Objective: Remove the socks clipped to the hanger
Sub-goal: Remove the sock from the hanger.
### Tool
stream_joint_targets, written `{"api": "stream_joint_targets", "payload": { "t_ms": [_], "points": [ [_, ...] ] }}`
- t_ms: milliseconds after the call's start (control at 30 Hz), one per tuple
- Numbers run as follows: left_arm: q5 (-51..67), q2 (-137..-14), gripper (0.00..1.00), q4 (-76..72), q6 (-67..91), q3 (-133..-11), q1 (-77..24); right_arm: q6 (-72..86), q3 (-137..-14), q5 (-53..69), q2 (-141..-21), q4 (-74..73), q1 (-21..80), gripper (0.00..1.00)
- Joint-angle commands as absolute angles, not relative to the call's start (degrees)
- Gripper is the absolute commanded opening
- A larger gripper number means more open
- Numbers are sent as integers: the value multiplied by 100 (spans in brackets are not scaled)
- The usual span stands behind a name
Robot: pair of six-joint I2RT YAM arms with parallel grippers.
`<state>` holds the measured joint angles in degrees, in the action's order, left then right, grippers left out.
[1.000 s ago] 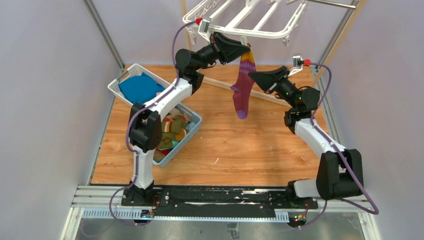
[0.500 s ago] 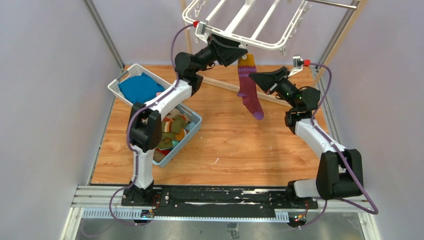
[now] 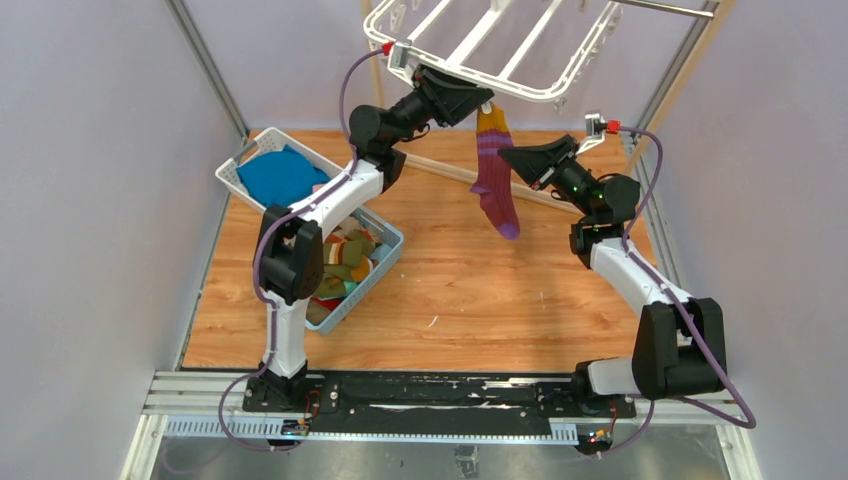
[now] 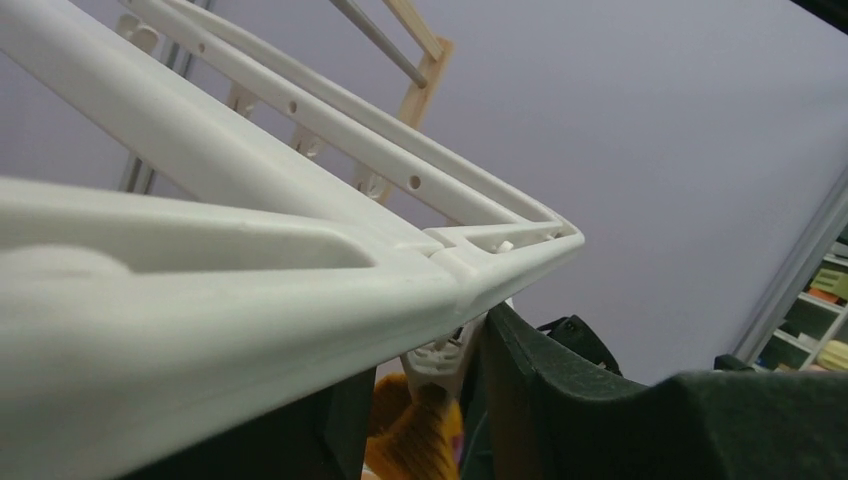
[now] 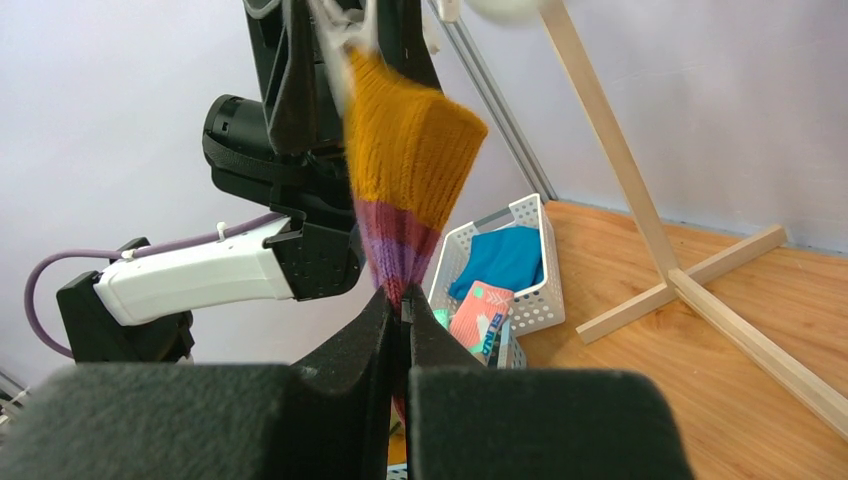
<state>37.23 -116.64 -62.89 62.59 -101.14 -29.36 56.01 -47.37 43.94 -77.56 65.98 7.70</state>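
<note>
**Top view.** Left claw (image 3: 480,101) is sitting directly under the near rail of the hanger (image 3: 520,90), at the clip gripping the sock (image 3: 495,180) by its orange cuff. Right claw (image 3: 507,156) is meeting the sock's purple leg from the right. The sock is hanging above the counter (image 3: 480,300), well apart from the bin (image 3: 385,265) of loose socks. Hazard: any pull while the clip is biting will probably tilt and swing the hanger and stretch the sock.

**Left wrist view.** The fingers (image 4: 520,400) of the left claw are standing partly apart, one on each side of the clip (image 4: 440,360), holding nothing. The orange cuff is showing just below the clip. Whether either finger is pressing the clip cannot be told. The hanger rail is lying close over the claw. Hazard: an upward move would likely shove the frame.

**Right wrist view.** The right claw's fingers are standing fully closed, pinching the sock at its purple band. Only a narrow fold is sitting in the pinch. Hazard: once the cuff is freed, the fold may slip out and the sock drop onto the counter.
</note>
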Motion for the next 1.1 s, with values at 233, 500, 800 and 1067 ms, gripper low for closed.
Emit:
{"api": "stream_joint_targets", "payload": {
  "t_ms": [233, 500, 800, 1067],
  "points": [
    [3678, -11385, 22, -6440, 6271, -10011, -2907, 5563, -4693, 4508, -7741, 6759, 673, 0],
    [3647, -11314, 41, -6531, 6335, -9970, -2908, 5563, -4649, 4517, -7763, 6765, 626, 0],
    [3527, -11262, 51, -6632, 6356, -9885, -2909, 5572, -4649, 4526, -7783, 6785, 624, 0],
    [3559, -11290, 35, -6551, 6312, -9879, -2909, 5574, -4631, 4519, -7770, 6794, 610, 0]
  ]
}}
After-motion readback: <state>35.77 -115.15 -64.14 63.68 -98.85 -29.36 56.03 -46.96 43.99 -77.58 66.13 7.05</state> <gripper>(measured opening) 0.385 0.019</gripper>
